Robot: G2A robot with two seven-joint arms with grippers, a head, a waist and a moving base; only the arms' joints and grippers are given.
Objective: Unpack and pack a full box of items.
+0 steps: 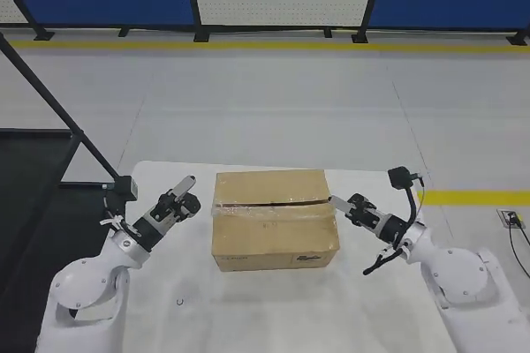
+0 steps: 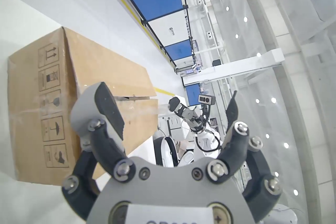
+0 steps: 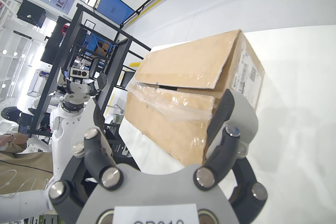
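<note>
1 box (image 1: 275,219): brown cardboard, 2 top flaps (image 1: 269,187) folded shut, with a thin gap at the seam. Clear tape (image 3: 168,104) lies wrinkled along the seam. 1 end carries printed handling symbols (image 2: 51,104), the other a white label (image 3: 245,72).

It sits upright mid-table (image 1: 247,309), toward the far edge. The long axis runs left to right between the 2 arms, symbol end toward the left arm and label end toward the right.

2 grippers, both spread wide and empty. Left gripper (image 1: 187,194) hovers just beside the left end, apart from it. Right gripper (image 1: 340,205) is at the right end at seam height; cannot tell if it touches.
</note>
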